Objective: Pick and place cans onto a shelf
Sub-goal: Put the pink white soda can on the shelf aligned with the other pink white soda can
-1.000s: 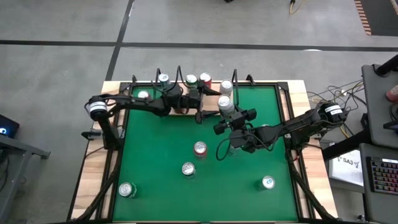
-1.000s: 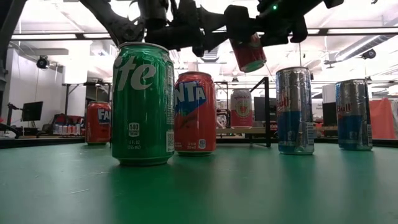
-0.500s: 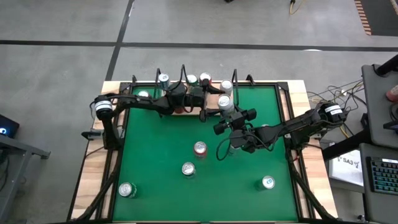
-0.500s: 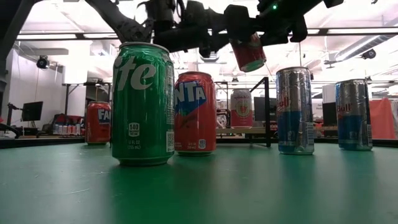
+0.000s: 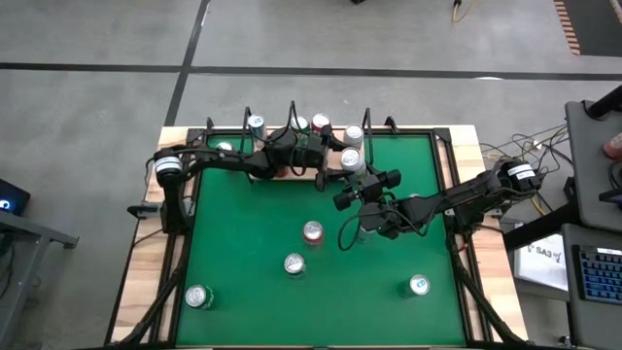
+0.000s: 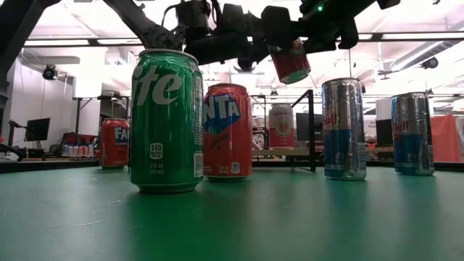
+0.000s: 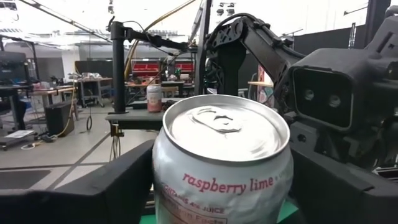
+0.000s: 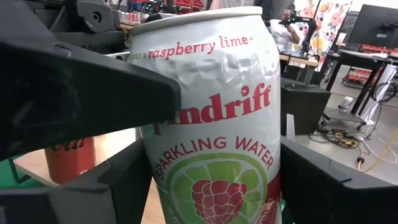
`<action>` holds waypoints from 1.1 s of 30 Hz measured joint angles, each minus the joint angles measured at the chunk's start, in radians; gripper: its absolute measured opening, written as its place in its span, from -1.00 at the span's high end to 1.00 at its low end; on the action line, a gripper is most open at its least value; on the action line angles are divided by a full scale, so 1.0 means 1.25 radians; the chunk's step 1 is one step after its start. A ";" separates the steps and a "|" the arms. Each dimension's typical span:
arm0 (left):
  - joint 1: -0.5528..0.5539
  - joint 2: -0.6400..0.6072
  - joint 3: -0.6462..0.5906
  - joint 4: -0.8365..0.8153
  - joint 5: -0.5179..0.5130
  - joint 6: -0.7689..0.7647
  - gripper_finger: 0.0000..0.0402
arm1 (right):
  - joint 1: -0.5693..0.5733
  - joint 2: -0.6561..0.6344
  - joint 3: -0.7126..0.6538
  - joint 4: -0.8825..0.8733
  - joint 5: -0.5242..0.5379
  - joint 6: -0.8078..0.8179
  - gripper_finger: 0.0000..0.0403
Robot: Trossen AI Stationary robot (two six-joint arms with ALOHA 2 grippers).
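**Mid-air over the far side of the table:** your right gripper (image 5: 356,171) was clamped on the raspberry-lime can (image 5: 352,159), holding it tilted and clear of the green table (image 5: 243,292), close to the shelf (image 6: 312,123) at the far edge.

Your left gripper (image 5: 335,163) had reached in from the shelf side, and its fingers (image 7: 118,186) flanked the same can just below its silver top. You could not tell from these views whether they were pressing on it or merely close beside it. From the right wrist, the can's label (image 8: 217,124) filled the gap between the right gripper's fingers (image 8: 323,186), with a dark finger of the left arm crossing in front.

At table height the lifted can (image 6: 290,64) hung above a pale can (image 6: 281,127) standing by the shelf's black upright. Nearer the camera, on the table, stood a green can (image 6: 167,119) and, just behind it, a red can (image 6: 227,130). Two tall silver-blue cans (image 6: 344,129) stood off to the side. More silver tops (image 5: 321,122) lined the shelf.
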 joint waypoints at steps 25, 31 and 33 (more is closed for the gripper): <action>0.056 -0.049 -0.010 -0.178 0.028 0.031 -0.39 | 0.009 -0.013 0.018 -0.001 0.001 -0.013 -0.73; 0.056 -0.051 -0.015 -0.246 0.027 0.106 -0.39 | 0.032 -0.023 0.063 -0.005 0.000 -0.091 -0.72; 0.056 -0.051 -0.015 -0.258 0.016 0.123 -0.39 | 0.042 -0.025 0.082 -0.006 -0.001 -0.123 -0.72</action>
